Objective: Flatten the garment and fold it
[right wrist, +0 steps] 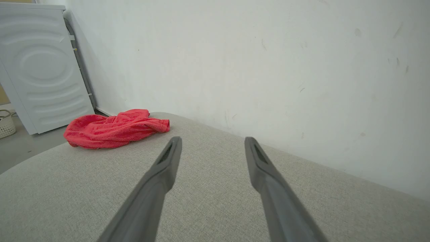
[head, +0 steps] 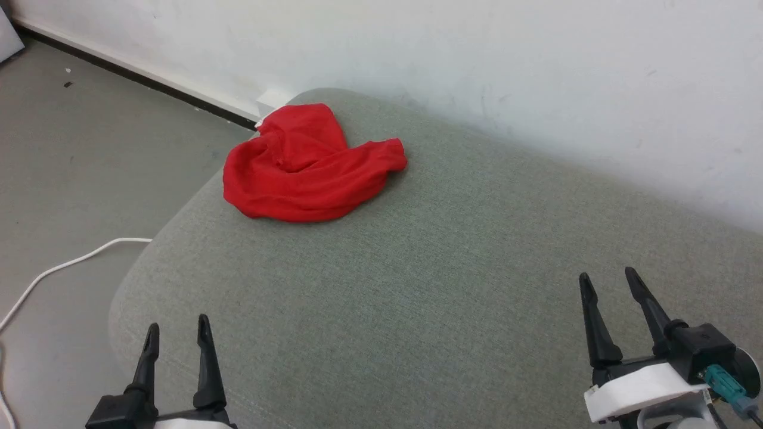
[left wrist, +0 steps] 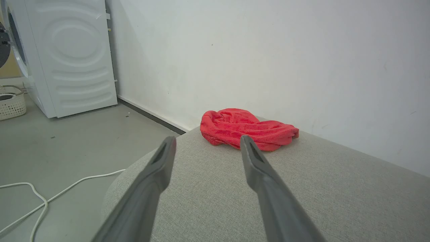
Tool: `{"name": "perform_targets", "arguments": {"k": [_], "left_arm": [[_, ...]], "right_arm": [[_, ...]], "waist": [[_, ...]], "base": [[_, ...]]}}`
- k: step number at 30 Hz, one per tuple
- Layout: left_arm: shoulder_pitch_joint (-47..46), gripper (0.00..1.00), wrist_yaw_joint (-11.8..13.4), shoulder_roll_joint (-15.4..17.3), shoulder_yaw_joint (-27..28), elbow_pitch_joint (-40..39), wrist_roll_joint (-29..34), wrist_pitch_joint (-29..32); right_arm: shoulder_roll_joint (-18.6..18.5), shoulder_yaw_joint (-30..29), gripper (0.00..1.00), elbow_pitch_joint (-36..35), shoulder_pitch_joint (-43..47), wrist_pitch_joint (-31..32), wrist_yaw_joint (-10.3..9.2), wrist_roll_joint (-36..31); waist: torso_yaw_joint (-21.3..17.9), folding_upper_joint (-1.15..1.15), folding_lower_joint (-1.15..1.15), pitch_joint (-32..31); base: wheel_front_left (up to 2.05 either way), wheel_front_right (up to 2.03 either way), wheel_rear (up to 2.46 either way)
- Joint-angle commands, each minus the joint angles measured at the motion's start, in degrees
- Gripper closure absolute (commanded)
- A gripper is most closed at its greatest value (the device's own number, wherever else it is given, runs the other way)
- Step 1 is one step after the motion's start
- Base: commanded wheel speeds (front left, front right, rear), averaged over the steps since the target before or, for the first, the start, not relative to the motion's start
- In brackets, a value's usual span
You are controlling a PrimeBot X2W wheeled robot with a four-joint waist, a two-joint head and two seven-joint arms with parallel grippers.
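Observation:
The garment is a bright red crumpled heap at the far left corner of a grey-green upholstered cushion. It also lies ahead in the left wrist view and off to the left in the right wrist view. No lettering or white band is visible on it. My left gripper hovers open at the cushion's near left edge, well short of the garment. My right gripper stands open at the near right, far from the garment. Both hold nothing.
A white wall runs close behind the cushion. A white cable trails on the grey floor to the left. A white washing machine and a cream basket stand further left along the wall.

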Motion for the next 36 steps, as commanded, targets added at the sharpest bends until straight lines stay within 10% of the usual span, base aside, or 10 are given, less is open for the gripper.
{"name": "perform_targets", "arguments": {"k": [1, 16, 36], "left_arm": [[0.57, 0.00, 0.12, -0.13, 0.00, -0.27, -0.07, -0.27], [-10.99, 0.00, -5.18, 2.82, 0.42, -2.89, -2.48, 0.65], [-54.50, 0.00, -9.93, 19.65, -1.70, 17.43, -9.13, 28.25]], "right_arm": [[0.15, -0.01, 0.00, 0.14, 0.50, -0.32, -0.12, 0.13], [0.15, -1.16, 0.00, -1.71, -1.21, -0.32, -0.12, -2.82], [0.15, -0.90, 0.00, -7.96, -8.42, 2.21, -0.12, -10.33]], "waist": [[0.00, 0.00, 0.00, 0.01], [-0.74, 0.00, 0.00, 5.03], [-7.25, 0.00, 0.00, 21.06]], "base": [[0.00, 0.00, 0.00], [0.00, 0.00, 0.00], [0.00, 0.00, 0.00]]}}
